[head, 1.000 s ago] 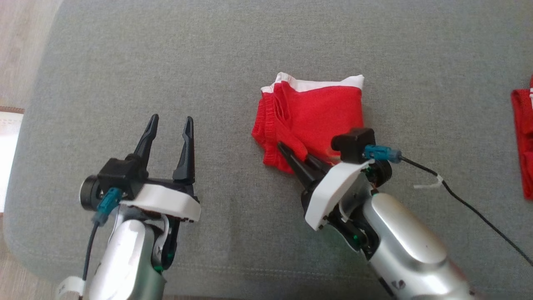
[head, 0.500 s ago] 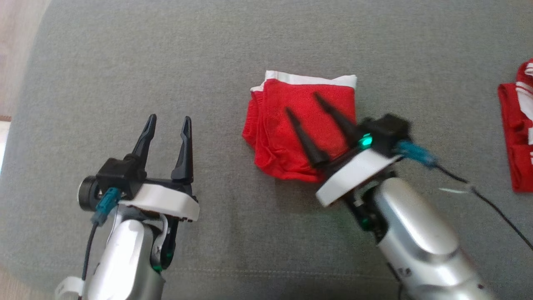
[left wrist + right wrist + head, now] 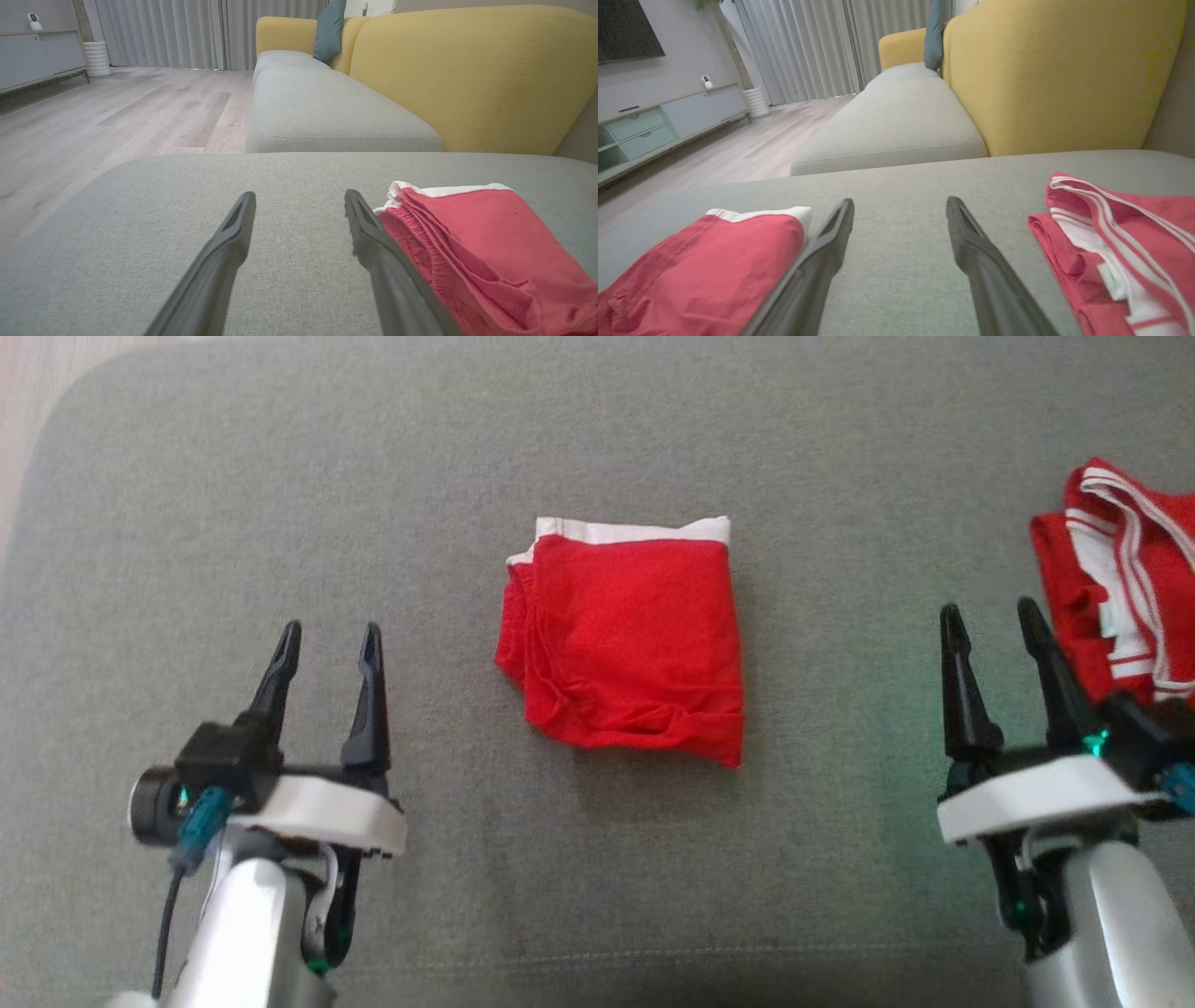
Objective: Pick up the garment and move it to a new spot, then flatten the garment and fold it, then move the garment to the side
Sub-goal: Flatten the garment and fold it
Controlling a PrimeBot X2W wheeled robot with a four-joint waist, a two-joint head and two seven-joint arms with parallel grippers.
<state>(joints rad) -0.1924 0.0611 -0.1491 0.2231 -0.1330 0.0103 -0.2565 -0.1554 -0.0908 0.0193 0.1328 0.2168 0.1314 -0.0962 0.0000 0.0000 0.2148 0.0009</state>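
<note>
Two grippers frame the head view: my left gripper (image 3: 331, 633) at lower left and my right gripper (image 3: 989, 611) at lower right, both with fingers spread wide and holding nothing. Between them, a little ahead of the fingertips, the folded red shorts (image 3: 625, 644) lie flat on the grey sofa cushion (image 3: 280, 448), white trim along the far edge. The bundle is close to square, so it has no clear long axis. It sits right of my left fingers and left of my right fingers, apart from both, with the left pair somewhat nearer. A red striped garment (image 3: 1120, 579) lies just beyond my right fingers. From my left wrist, the shorts lie just beside the finger on the right of the view. From my right wrist, they lie low at the left beside my finger, with the striped garment at the right. Folding looks done. I judge the sideways move is what is left, and either arm would need to turn inward.
</note>
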